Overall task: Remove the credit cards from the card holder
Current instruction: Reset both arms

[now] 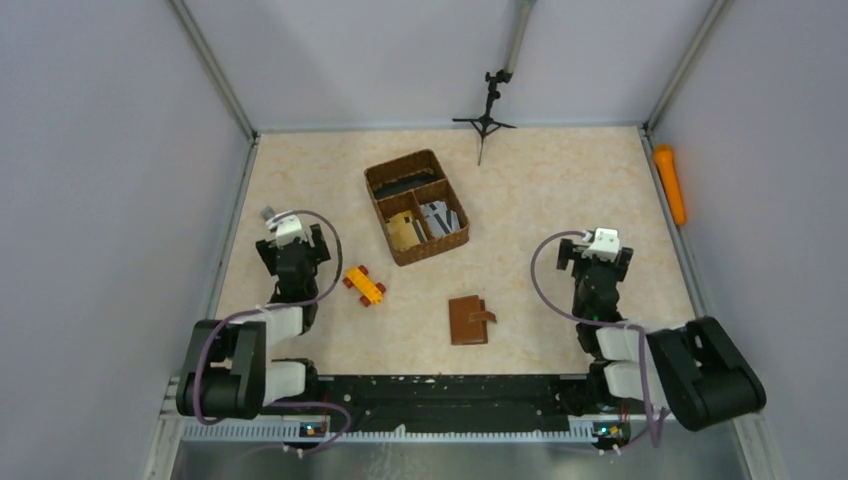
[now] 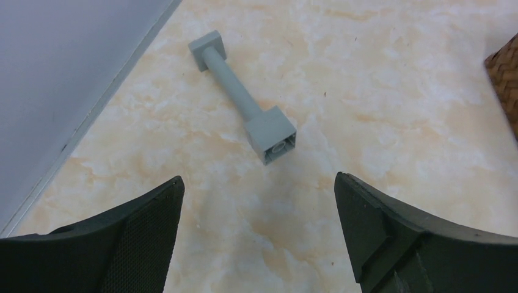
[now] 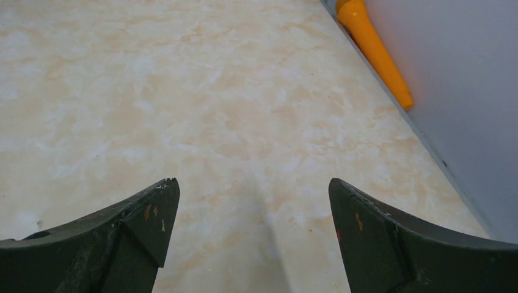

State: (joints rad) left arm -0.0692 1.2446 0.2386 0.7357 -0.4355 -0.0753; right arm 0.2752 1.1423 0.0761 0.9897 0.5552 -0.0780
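Observation:
The card holder is a small brown leather wallet lying folded shut on the table, front centre, with its strap tab to the right. The credit cards are hidden. My left gripper stands open over bare table at the left, well away from the wallet, and nothing is between its fingers. My right gripper is also open and empty, over bare table to the right of the wallet. In the top view both arms are folded back near their bases.
A brown woven basket stands at the back centre with grey, tan and dark flat items in its compartments. A grey dumbbell-shaped piece lies ahead of the left gripper. Also here are an orange toy car, an orange tube by the right wall and a small tripod.

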